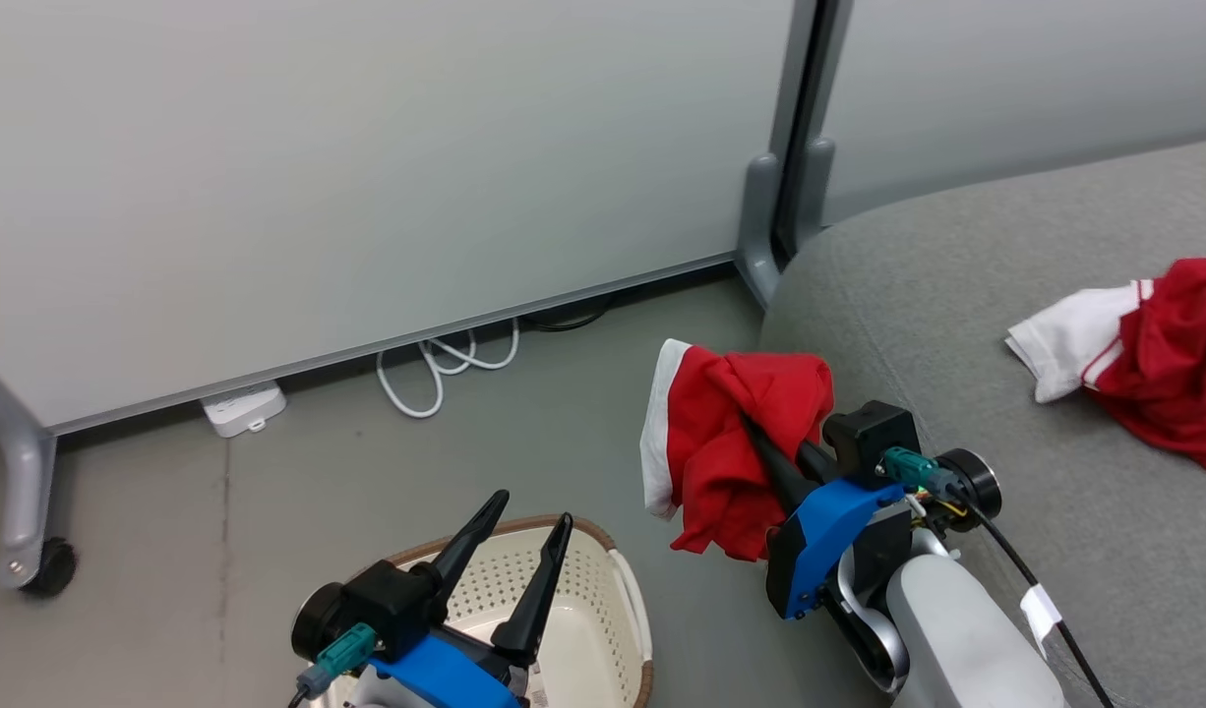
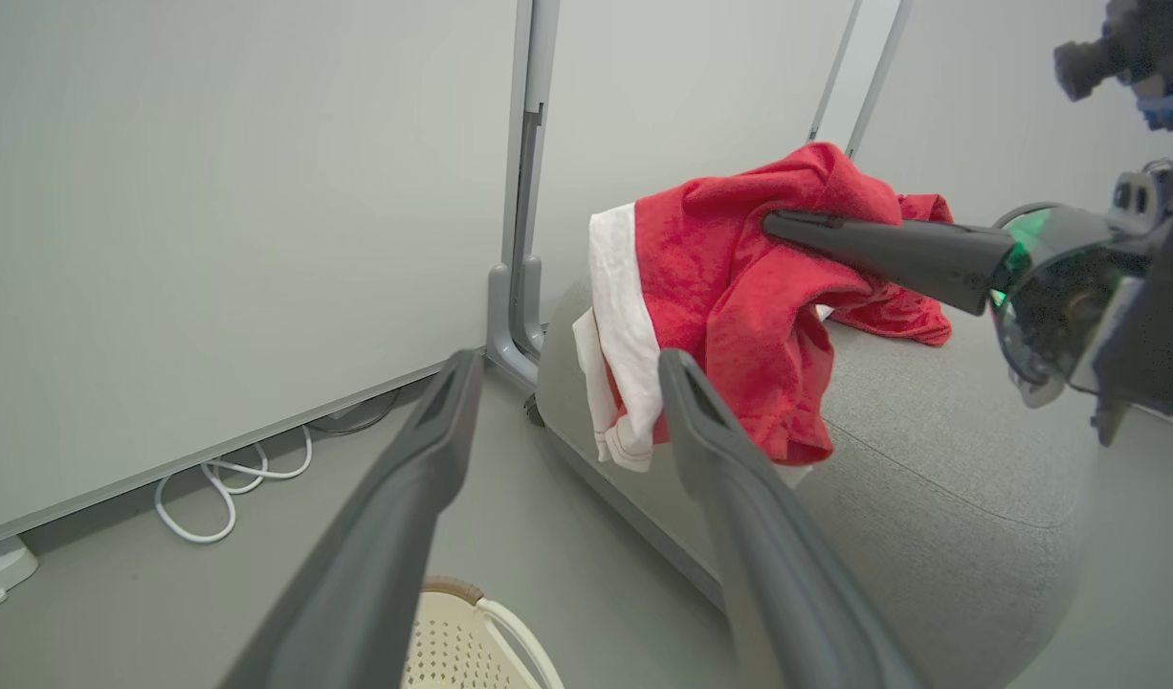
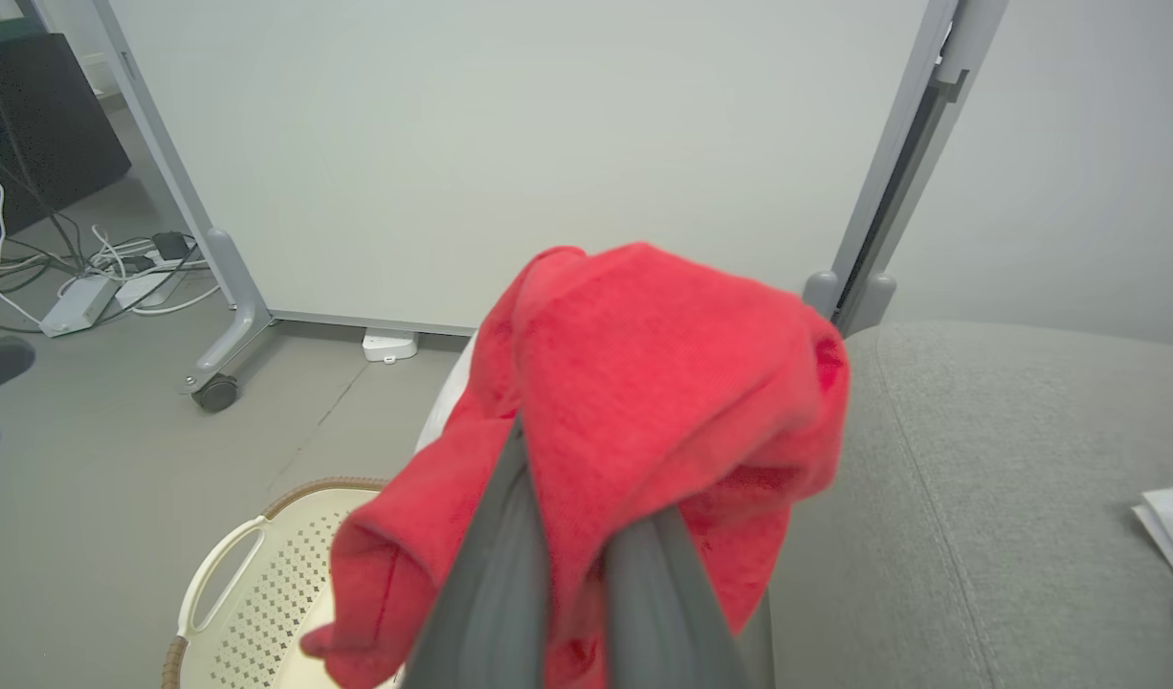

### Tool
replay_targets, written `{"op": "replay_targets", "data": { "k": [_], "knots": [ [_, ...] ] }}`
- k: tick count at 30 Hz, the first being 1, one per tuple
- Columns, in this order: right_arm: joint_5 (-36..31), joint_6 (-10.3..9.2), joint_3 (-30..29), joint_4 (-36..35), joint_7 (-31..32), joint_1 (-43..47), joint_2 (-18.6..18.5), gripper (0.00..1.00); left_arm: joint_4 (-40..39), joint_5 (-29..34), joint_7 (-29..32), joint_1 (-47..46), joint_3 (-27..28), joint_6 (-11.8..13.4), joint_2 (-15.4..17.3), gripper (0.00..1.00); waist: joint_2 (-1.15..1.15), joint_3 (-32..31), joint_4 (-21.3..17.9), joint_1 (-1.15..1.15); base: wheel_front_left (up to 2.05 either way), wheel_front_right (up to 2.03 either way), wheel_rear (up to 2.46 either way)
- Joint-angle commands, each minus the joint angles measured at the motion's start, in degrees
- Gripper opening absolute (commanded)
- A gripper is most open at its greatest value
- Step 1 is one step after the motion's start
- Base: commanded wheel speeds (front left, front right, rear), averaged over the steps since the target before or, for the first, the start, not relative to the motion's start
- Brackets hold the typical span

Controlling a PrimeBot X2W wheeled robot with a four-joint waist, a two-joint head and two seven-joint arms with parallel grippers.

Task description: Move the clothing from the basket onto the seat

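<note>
The right pincer [image 1: 755,433] squeezes a red garment [image 1: 721,413] in the air, basket [image 1: 603,543] at its 7 o'clock, seat [image 1: 957,295] at 3 o'clock. The left pincer [image 1: 532,508] is spread, holding nothing. Next, swing over the seat and let go

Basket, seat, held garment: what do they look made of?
Basket: probably moulded plastic, cream, smooth and semi-matte; regular punched holes, brown woven-look rim.
Seat: woven upholstery fabric, grey, matte; visible weave and a stitched seam.
Held garment: soft fleece- or terry-like cloth, red with a white band; fuzzy surface, hangs limp.
</note>
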Motion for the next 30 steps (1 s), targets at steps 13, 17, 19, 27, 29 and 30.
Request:
{"op": "replay_targets", "data": {
  "k": [13,17,19,27,29,30],
  "knots": [
    [0.22,-0.05,-1.03,-0.11,-0.66,0.31,-0.08,0.0,0.07,-0.3,-0.17,-1.82,-0.71,-0.23,0.61,1.0,0.0,1.46,-15.83,0.0,0.0,0.0,0.0],
    [0.33,-0.05,-1.28,-0.27,-0.81,0.66,-0.07,0.0,0.19,-0.44,-0.18,-1.78,-0.83,-0.23,0.55,1.0,0.0,1.71,-18.67,0.0,0.0,0.0,0.0],
    [0.49,-0.05,-1.38,-0.34,-0.89,0.89,-0.07,0.0,0.32,-0.33,-0.17,-1.78,-1.1,-0.23,0.61,1.0,0.0,1.89,-19.76,0.0,0.0,0.0,0.0],
    [0.85,-0.05,-1.7,-0.88,-0.82,1.88,-0.07,0.0,0.45,-0.35,-0.18,-2.04,-1.6,-0.23,0.84,1.0,0.0,2.27,-21.38,0.0,0.0,0.0,0.0],
    [0.81,-0.05,-1.93,-1.13,-0.8,2.08,-0.07,0.0,0.38,-0.36,-0.18,-2.14,-1.73,-0.23,1.0,1.0,0.0,2.5,-21.29,0.0,0.0,0.0,0.0],
    [0.76,-0.05,-2.13,-1.25,-0.76,2.06,-0.07,0.0,0.42,-0.37,-0.18,-2.21,-1.74,-0.23,1.03,1.0,0.0,2.66,-21.15,0.0,0.0,0.0,0.0]
  ]
}}
